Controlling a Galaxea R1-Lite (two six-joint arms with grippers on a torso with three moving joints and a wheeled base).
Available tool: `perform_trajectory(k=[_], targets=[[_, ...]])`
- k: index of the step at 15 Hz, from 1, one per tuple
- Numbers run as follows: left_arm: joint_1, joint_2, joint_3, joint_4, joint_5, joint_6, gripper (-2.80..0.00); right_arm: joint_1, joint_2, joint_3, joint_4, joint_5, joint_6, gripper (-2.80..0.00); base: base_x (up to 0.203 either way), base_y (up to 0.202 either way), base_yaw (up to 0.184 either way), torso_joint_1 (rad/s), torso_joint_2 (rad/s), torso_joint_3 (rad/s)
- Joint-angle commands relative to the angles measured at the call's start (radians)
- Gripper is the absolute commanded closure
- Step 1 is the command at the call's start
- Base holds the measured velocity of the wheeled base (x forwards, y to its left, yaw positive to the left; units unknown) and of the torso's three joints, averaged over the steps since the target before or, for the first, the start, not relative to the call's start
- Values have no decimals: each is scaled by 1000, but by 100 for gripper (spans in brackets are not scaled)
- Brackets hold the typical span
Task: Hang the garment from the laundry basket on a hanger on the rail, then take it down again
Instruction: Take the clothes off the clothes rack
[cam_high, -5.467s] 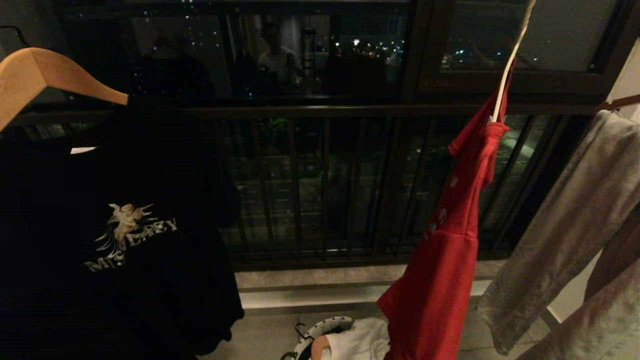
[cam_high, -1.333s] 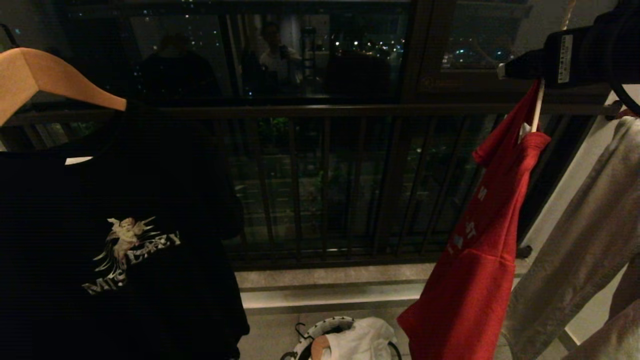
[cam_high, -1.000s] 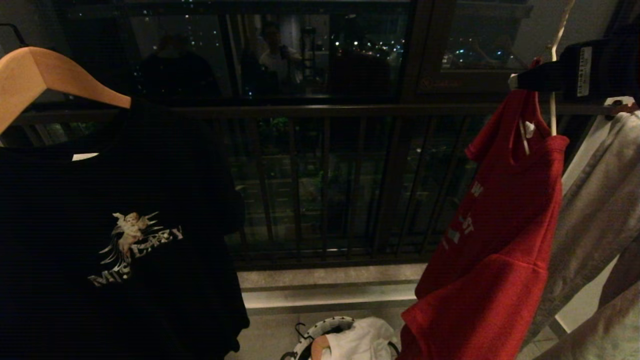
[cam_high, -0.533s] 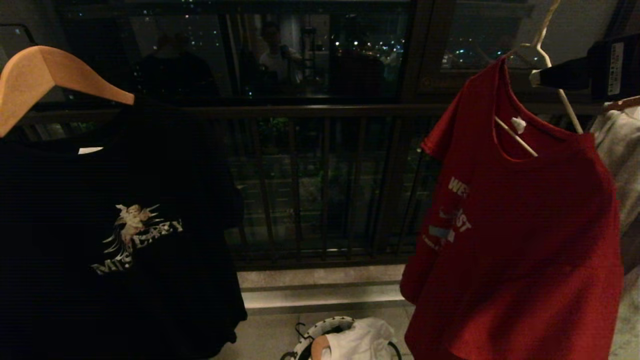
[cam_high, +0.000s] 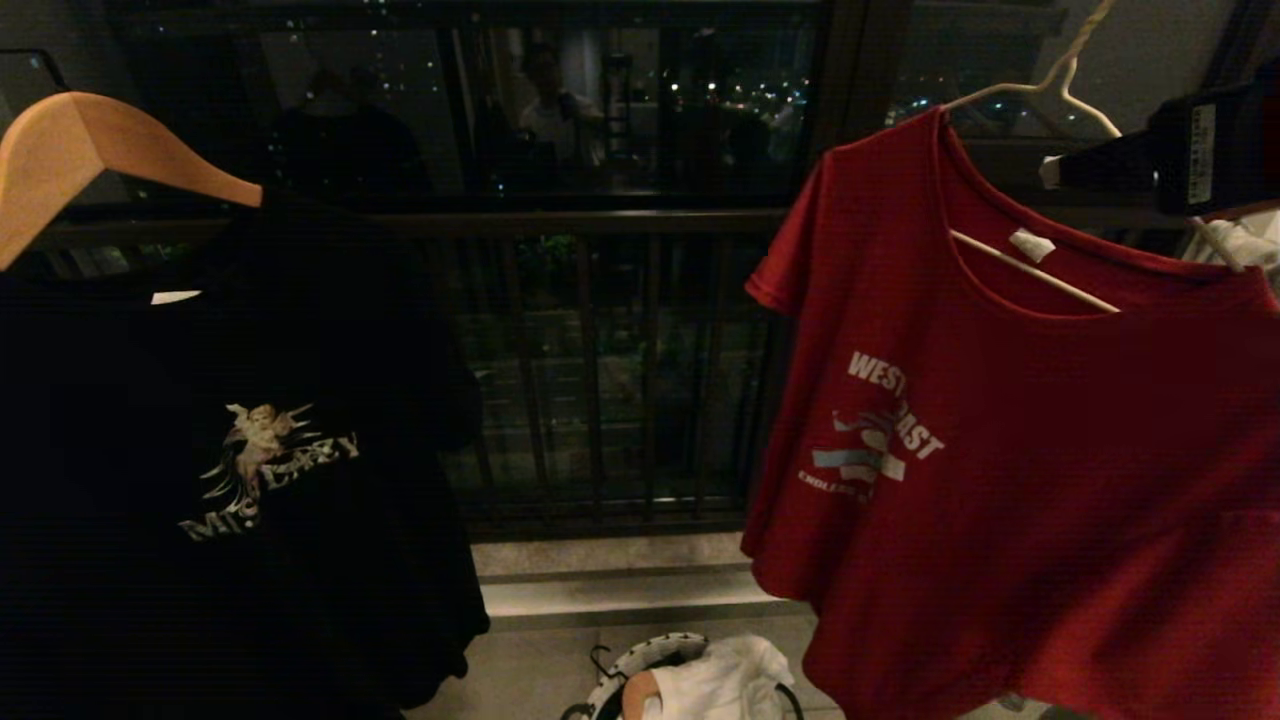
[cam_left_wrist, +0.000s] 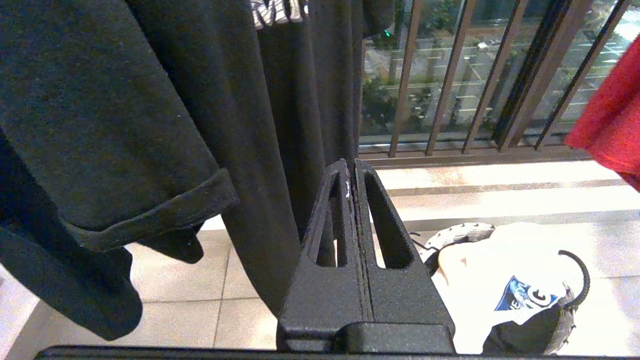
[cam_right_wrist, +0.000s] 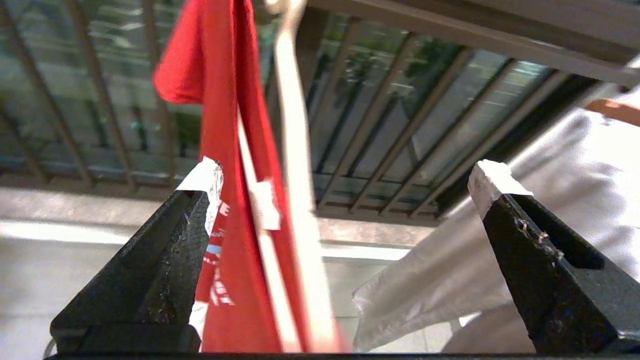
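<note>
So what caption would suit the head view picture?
Red T-shirt on a wire hanger, open right gripper beside it.

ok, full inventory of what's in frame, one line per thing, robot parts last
red T-shirt: 1, red with white lettering, hanging on the right, on the wire hanger
wire hanger: 1, cream-white, through the red T-shirt's neck
black T-shirt: 1, black with angel print, hanging on the left
wooden hanger: 1, tan, carrying the black T-shirt
basket: 1, black-and-white rim, on the floor at bottom centre
white garment: 1, white, lying in the basket
grey garment: 1, pale grey, hanging beyond the red T-shirt
railing: 1, dark bars, behind the clothes
left hand: 1, black, shut, low near the black T-shirt
right hand: 1, black, open around the wire hanger
</note>
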Motion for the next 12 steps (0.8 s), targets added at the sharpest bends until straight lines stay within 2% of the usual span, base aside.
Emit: perform_trajectory(k=[1, 5, 12], targets=[[0, -1, 1, 0, 0, 0, 0, 0, 38, -4, -1, 22, 0, -280, 0, 0, 0, 0, 0, 0], [0, -1, 1, 0, 0, 1, 0, 0, 55, -9, -42, 79, 0, -280, 0, 0, 0, 0, 0, 0], [0, -1, -1, 0, 0, 0, 0, 0, 58, -10, -43, 84, 0, -280, 0, 0, 0, 0, 0, 0]])
